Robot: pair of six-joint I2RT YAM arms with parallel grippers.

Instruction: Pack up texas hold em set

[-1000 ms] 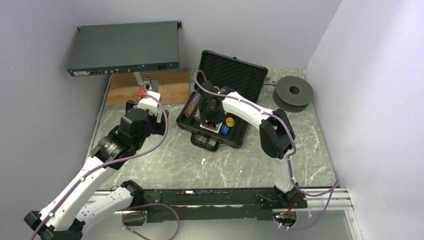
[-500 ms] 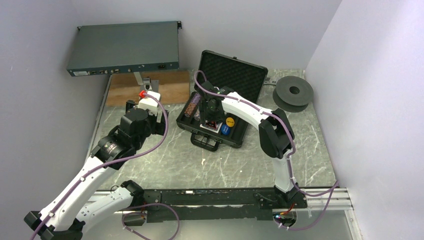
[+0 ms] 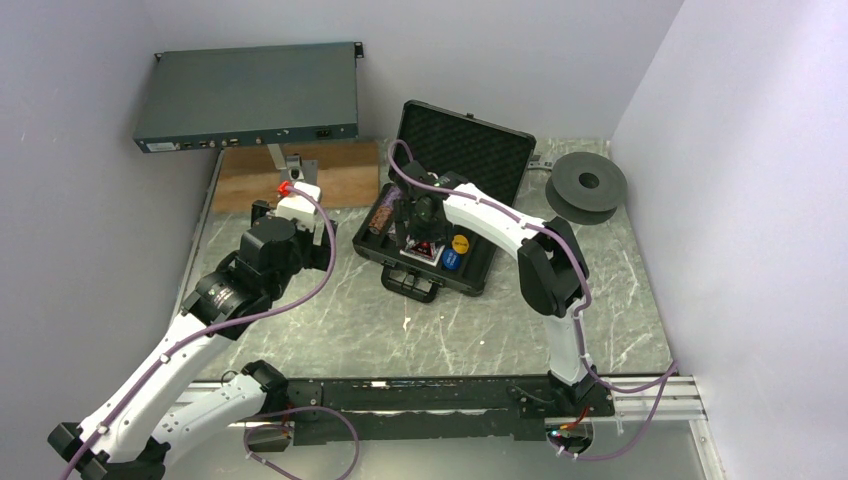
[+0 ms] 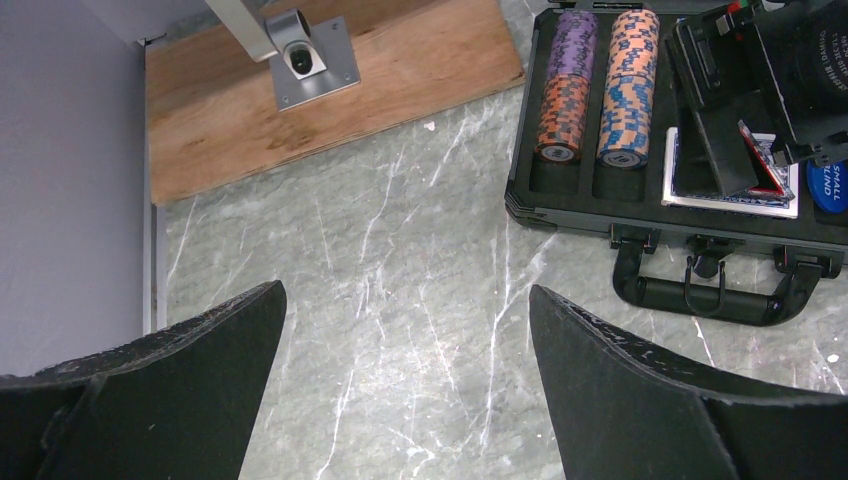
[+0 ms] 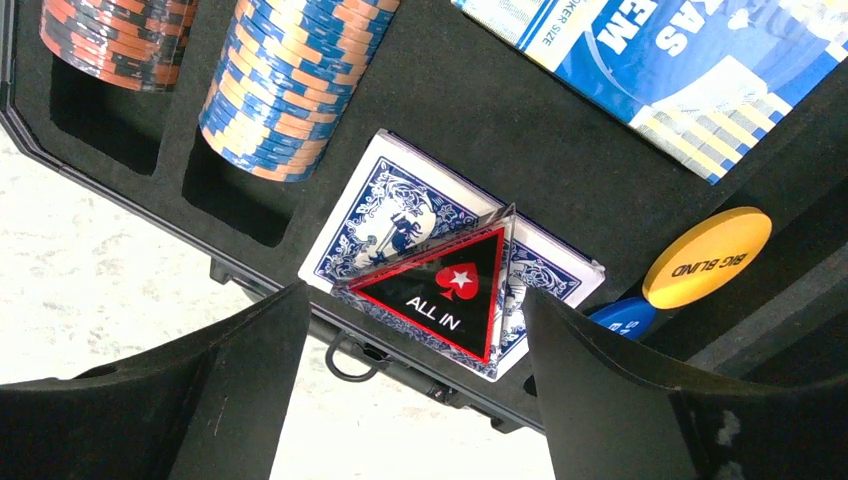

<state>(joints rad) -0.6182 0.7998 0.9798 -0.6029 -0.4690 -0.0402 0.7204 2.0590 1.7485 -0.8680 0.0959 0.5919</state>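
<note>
Only the right side changed: left end effector (image 4: 402, 320) hangs open over the worktop (image 4: 400, 230); right end effector (image 5: 415, 298) has spread open, leaving the triangle button (image 5: 440, 290) on the card deck (image 5: 380, 215) inside the briefcase (image 4: 560, 215). Placement looks done; next, lift clear.

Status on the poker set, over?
Both open: left hand clear of case, right hand over ALL IN triangle. Triangle sits on card deck in case. Nothing blocking.

The open briefcase (image 3: 465, 150) sits mid-table (image 3: 480, 330), with the wooden board (image 3: 330, 175) at its 9 o'clock, the rack unit (image 3: 248, 97) at 10 and the spool (image 3: 586, 185) at 3. Inside, chip rolls (image 3: 383, 212) fill the 9 o'clock slots. The ALL IN triangle button (image 5: 445, 290) lies on a card deck (image 5: 400, 225), with the BIG BLIND button (image 5: 707, 257) at its 3 o'clock.
</note>
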